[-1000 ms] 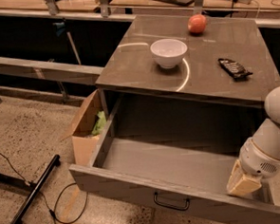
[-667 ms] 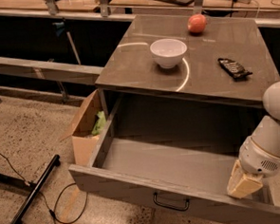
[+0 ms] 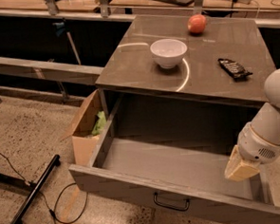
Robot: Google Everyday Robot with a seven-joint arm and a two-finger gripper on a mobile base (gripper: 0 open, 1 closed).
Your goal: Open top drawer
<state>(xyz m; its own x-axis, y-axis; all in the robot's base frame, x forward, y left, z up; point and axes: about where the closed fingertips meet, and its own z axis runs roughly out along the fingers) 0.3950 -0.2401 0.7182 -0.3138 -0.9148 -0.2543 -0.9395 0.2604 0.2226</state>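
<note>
The top drawer (image 3: 135,183) is a wide grey metal drawer, pulled far out of the grey cabinet (image 3: 142,71). Its deep box is empty inside. A small dark loop handle (image 3: 171,203) sits at the centre of its front. My arm comes in from the right. My gripper (image 3: 240,166) is a tan piece at the arm's end, hanging over the right side of the open drawer, to the right of and above the handle. It holds nothing that I can see.
On the cabinet top stand a white bowl (image 3: 168,51), a red apple (image 3: 197,23) and a dark flat packet (image 3: 234,67). An open cardboard box (image 3: 85,131) with green contents stands left of the drawer. A black stand leg (image 3: 33,192) and cable (image 3: 70,211) lie on the speckled floor.
</note>
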